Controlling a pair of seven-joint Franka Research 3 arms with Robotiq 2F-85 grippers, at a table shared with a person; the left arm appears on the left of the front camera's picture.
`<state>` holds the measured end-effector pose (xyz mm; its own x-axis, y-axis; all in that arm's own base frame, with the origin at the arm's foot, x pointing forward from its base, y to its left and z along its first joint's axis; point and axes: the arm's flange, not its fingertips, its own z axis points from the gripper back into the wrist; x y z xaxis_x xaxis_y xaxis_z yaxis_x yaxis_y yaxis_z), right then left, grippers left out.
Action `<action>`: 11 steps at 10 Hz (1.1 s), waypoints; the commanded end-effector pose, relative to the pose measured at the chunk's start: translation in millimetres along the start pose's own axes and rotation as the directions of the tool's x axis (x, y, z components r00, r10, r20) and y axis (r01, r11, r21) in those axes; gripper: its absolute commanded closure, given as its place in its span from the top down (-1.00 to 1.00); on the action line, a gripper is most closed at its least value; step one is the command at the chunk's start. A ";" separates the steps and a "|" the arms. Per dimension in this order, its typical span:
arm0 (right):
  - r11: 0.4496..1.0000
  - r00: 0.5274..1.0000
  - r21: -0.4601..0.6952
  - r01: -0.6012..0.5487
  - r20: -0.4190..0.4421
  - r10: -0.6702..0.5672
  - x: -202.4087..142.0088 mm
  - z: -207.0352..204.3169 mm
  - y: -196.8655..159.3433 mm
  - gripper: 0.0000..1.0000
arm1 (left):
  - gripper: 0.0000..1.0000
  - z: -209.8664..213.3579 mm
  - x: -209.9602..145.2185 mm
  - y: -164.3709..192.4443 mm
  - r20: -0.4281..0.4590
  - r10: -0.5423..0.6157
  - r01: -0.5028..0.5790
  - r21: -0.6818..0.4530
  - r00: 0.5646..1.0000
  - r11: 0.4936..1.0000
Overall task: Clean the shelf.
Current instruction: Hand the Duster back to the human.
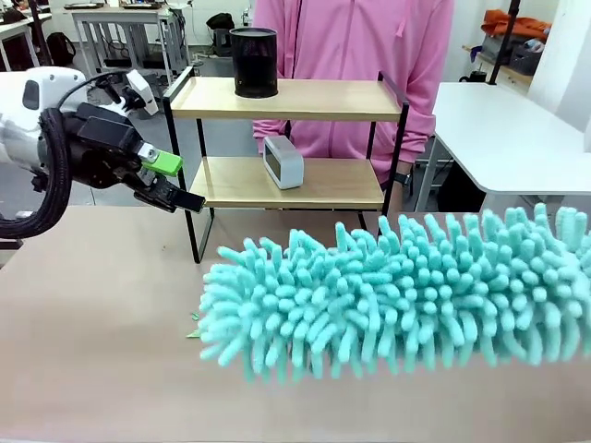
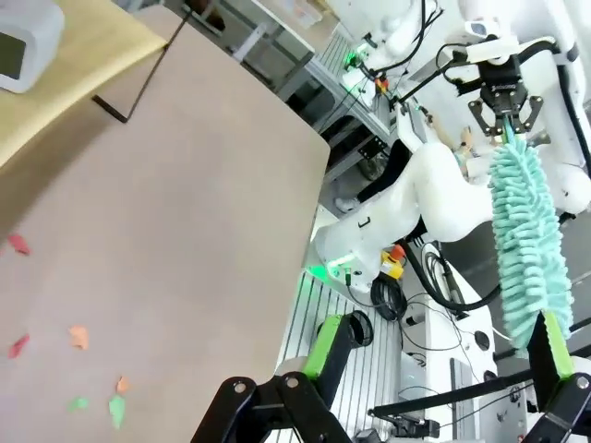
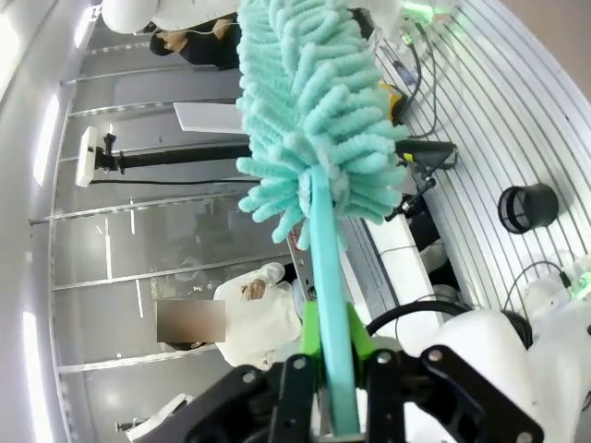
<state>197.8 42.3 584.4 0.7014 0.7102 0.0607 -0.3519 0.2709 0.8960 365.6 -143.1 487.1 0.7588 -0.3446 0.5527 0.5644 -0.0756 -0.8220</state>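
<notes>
The shelf (image 1: 286, 138) stands at the far middle of the worktop (image 1: 102, 351), directly in front of a person in a pink top (image 1: 351, 37). Its upper board carries a black cylinder (image 1: 254, 62) and its lower board a small white clock (image 1: 283, 161); both items remain in place, so neither board is free for a full wipe. The right claw (image 3: 331, 388) is clamped on the handle of a teal duster (image 1: 397, 291), whose head hangs across the near right of the worktop, well short of the shelf and touching neither board. The left claw (image 1: 171, 182) stands with its fingers apart and empty, just beside the left end of the lower board. Small coloured scraps (image 2: 78, 337) lie on the worktop near the shelf's legs, seen in the left wrist view; whether any lie on the boards themselves cannot be told. Judgement: the tool is in hand but cleaning contact has not begun; both boards are left to dust, and the items on them are probably to be moved or worked around.
</notes>
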 end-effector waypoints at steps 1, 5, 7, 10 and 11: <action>0.998 0.997 -0.050 0.047 -0.058 -0.050 16.9 1.2 -5.7 -0.76 | 1.00 -18.9 1.1 1.4 -0.067 0.000 -0.004 -0.060 0.998 0.998; 0.999 0.990 -0.027 0.026 -0.136 -0.029 62.5 -1.1 -11.1 -0.76 | 1.00 -56.0 -0.8 -0.6 -0.165 0.005 -0.028 -0.141 0.986 0.990; 0.999 0.995 -0.025 0.020 -0.101 -0.023 75.6 -0.9 -13.4 -0.76 | 1.00 -80.5 -4.7 3.0 -0.249 0.016 -0.063 -0.184 0.968 0.981; 1.000 0.999 0.019 -0.006 -0.054 0.007 86.0 -7.7 -20.5 -0.76 | 1.00 -120.7 -14.5 3.0 -0.341 0.011 -0.090 -0.216 0.940 0.972; 1.000 0.999 0.021 -0.010 -0.045 0.011 88.0 -7.6 -22.6 -0.76 | 1.00 -129.0 -17.0 1.6 -0.372 0.009 -0.104 -0.235 0.928 0.966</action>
<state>261.2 100.0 571.1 0.6658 0.7461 0.0089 -0.3298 0.2835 0.9005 308.7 -256.2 454.2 0.6170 -0.6385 0.4601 0.3999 -0.2491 -0.8820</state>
